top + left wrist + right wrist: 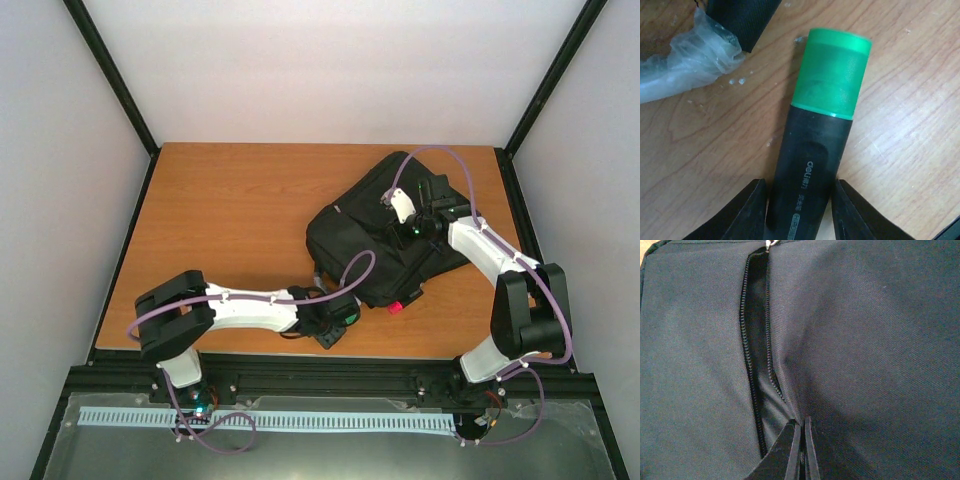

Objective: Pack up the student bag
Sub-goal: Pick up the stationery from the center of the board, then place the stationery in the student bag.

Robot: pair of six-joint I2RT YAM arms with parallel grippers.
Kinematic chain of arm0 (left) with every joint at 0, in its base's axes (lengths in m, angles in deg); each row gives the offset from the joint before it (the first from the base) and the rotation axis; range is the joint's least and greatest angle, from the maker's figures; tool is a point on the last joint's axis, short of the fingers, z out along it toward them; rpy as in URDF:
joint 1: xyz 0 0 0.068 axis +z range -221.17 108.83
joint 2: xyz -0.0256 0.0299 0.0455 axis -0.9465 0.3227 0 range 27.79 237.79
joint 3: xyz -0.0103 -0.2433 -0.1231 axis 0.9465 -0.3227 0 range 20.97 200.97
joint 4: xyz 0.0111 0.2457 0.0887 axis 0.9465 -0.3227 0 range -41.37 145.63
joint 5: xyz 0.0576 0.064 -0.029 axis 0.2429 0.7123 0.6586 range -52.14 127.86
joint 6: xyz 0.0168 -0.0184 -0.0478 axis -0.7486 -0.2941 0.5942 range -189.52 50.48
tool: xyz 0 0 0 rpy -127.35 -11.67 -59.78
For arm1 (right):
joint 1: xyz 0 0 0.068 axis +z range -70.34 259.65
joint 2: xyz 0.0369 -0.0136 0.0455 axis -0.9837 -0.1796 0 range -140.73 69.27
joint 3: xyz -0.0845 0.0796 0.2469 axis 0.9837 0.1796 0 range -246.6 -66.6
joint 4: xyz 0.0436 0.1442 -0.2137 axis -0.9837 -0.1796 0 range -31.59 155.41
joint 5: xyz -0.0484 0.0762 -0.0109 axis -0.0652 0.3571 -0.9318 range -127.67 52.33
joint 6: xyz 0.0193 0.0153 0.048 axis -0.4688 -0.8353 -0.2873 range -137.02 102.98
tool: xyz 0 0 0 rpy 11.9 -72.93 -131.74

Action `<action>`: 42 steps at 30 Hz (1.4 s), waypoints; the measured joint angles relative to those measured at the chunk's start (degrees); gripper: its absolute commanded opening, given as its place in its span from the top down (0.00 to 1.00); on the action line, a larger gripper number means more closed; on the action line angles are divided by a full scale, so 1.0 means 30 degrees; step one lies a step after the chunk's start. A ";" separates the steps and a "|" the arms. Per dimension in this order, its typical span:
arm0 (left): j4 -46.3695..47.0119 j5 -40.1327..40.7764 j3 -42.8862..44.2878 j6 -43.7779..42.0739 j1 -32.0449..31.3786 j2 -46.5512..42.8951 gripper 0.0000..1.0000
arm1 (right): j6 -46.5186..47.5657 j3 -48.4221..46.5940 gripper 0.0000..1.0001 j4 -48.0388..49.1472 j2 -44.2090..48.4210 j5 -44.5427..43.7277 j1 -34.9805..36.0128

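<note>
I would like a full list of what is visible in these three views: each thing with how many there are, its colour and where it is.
student bag: one, black, lying on the right half of the table, one zip open
highlighter: one, black body with green cap, lying on the wood, near the table's front edge
plastic wrap: one piece, clear, on the table beside a black strap
small object: one, red, at the bag's near edge; too small to identify
table: one, brown wood
left pincer: one, black, part open around the highlighter
right pincer: one, black, shut on the bag's fabric beside the open zip
</note>
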 measured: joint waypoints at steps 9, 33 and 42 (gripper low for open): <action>-0.0226 -0.0051 0.0852 -0.0401 0.0000 0.0678 0.70 | 0.0000 0.0000 0.97 0.0000 0.0000 0.0051 -0.0015; -0.1129 0.0794 0.4692 0.0291 0.0459 -0.1982 0.79 | -0.0015 0.0000 0.97 -0.0015 0.0539 0.0350 -0.0175; -0.0306 0.1887 0.6972 0.0991 0.2324 0.0882 0.79 | -0.0007 0.0007 0.97 -0.0015 0.1588 0.0372 -0.0372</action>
